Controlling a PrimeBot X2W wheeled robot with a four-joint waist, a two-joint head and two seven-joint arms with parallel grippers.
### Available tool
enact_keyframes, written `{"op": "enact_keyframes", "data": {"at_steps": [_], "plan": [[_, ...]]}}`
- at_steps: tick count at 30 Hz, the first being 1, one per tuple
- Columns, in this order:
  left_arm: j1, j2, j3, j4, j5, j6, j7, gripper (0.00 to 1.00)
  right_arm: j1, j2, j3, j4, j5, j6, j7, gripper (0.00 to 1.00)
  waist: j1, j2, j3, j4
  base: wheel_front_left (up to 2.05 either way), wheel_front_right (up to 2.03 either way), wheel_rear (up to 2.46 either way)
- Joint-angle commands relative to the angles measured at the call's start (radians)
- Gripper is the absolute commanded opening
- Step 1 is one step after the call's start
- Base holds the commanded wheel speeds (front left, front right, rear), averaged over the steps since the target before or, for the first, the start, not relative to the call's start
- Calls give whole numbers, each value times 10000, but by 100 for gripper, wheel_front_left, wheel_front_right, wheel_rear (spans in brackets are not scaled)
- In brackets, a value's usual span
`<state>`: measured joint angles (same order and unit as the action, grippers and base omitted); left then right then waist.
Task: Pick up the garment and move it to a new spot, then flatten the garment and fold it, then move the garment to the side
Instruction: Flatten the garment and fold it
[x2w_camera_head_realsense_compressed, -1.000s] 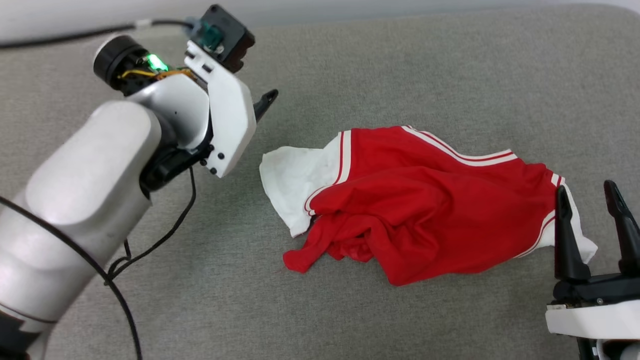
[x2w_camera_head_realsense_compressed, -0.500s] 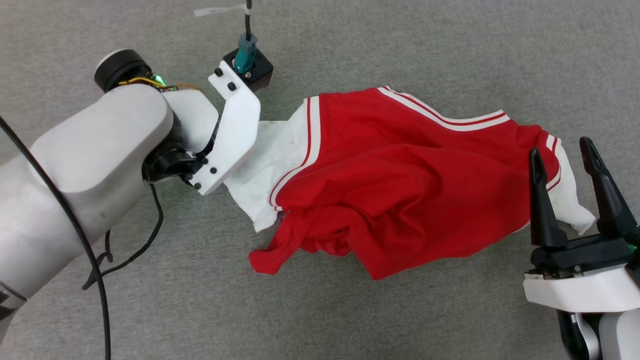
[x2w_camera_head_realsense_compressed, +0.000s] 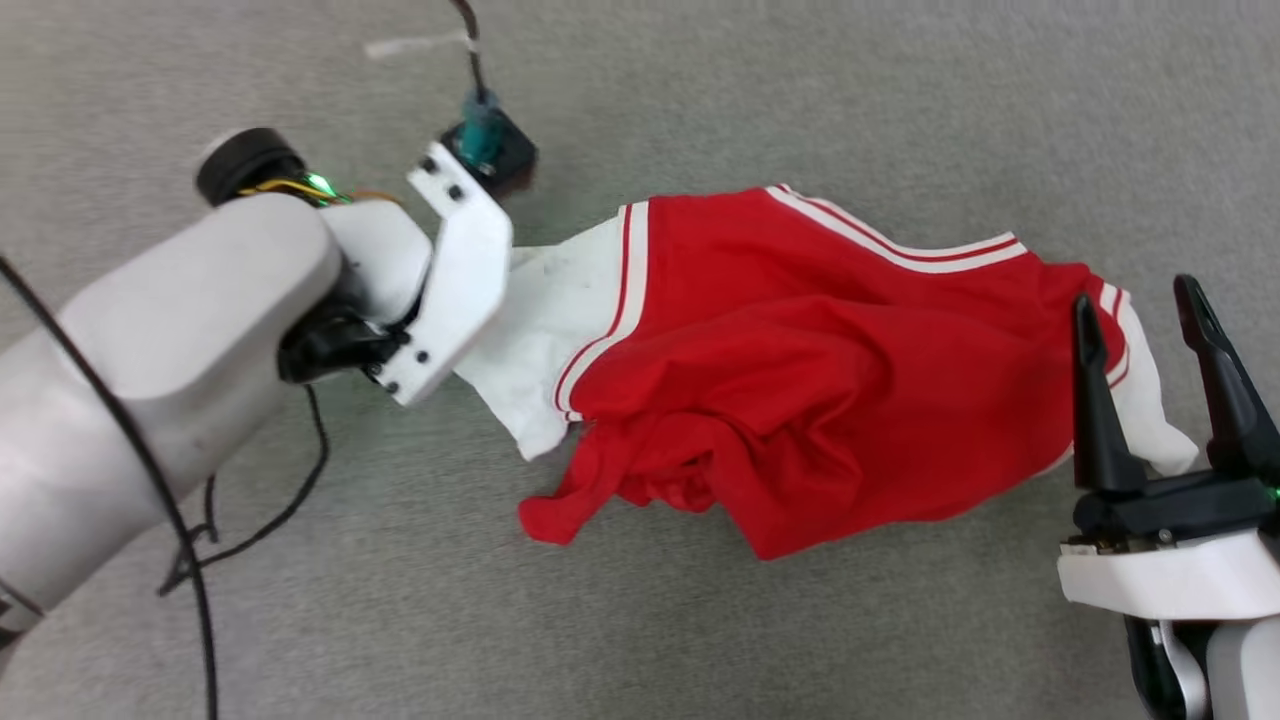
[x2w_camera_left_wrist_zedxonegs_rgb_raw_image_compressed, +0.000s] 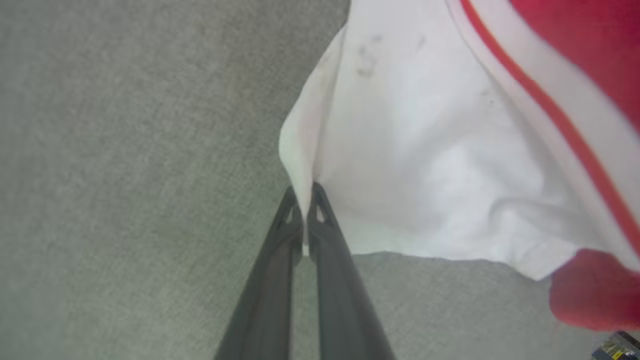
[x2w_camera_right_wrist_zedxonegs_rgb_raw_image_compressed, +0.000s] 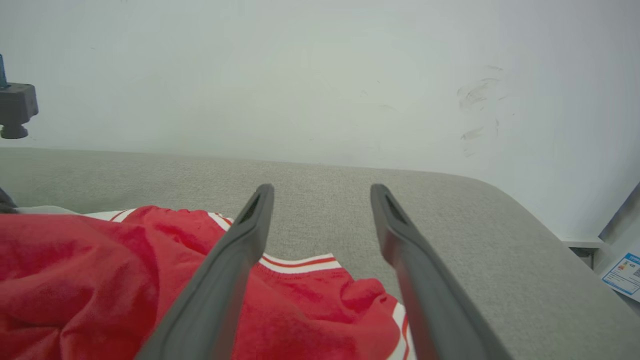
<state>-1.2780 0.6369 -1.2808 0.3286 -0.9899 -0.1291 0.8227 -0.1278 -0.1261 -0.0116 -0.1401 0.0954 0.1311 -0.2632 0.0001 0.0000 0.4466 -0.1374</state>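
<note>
Garment (x2w_camera_head_realsense_compressed: 800, 380) lies bunched on the grey padded surface (x2w_camera_head_realsense_compressed: 900, 100), red body in the middle and a white sleeve at each end. A second ago the left gripper (x2w_camera_left_wrist_zedxonegs_rgb_raw_image_compressed: 303, 200) stood open and clear of the cloth, off its left end. It has since come over the left white sleeve (x2w_camera_left_wrist_zedxonegs_rgb_raw_image_compressed: 425, 150), and its two fingers are now pressed together on that sleeve's folded edge, so the pick-up looks begun on this side. In the head view the wrist hides the pinch, so how much cloth is caught is hard to judge. The right gripper (x2w_camera_head_realsense_compressed: 1137, 300) has its fingers spread wide as before, holding nothing, poised by the other sleeve.
</note>
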Motion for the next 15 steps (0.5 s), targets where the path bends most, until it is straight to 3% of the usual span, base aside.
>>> {"op": "enact_keyframes", "data": {"at_steps": [1, 11, 15], "plan": [[-148, 168, 6, 18, -111, 1, -147, 0, 141, 15, -61, 31, -23, -5, -21, 100, -1, 0, -342, 352, 0, 0, 0], [-169, 1867, 78, 607, -900, 1, -698, 0, 478, 87, -33, -55, -85, -5, -21, 100, -1, 0, -631, 815, 0, 0, 0], [136, 2195, 152, 1316, -1072, 86, -935, 0, 379, 42, 29, -65, -149, -6, -21, 100, -1, 0, -418, 658, 0, 0, 0]]}}
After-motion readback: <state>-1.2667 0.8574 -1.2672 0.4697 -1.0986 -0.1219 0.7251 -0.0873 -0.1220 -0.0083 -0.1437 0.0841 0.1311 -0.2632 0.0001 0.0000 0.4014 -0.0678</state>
